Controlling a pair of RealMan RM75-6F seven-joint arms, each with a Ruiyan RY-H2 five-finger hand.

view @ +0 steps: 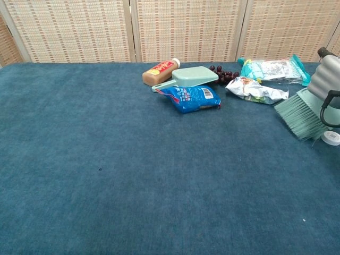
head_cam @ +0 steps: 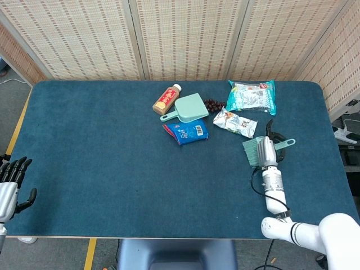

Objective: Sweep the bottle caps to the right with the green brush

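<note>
My right hand [head_cam: 266,151] grips the green brush [head_cam: 252,152], whose bristles rest on the blue table cloth while the handle [head_cam: 285,143] points right. In the chest view the bristles [view: 300,115] fan out at the right edge below the right hand [view: 329,77]. One white bottle cap [view: 332,137] lies just right of the bristles, almost touching them. The head view shows no caps; my hand and forearm cover that spot. My left hand [head_cam: 11,184] hangs off the table's left front corner with its fingers apart and nothing in it.
A brown bottle [head_cam: 167,99], a green dustpan [head_cam: 189,108], a blue packet [head_cam: 187,131], dark grapes [head_cam: 213,104] and two snack bags [head_cam: 251,96] [head_cam: 234,122] lie at the back centre. The table's right edge [head_cam: 336,163] is close to the brush.
</note>
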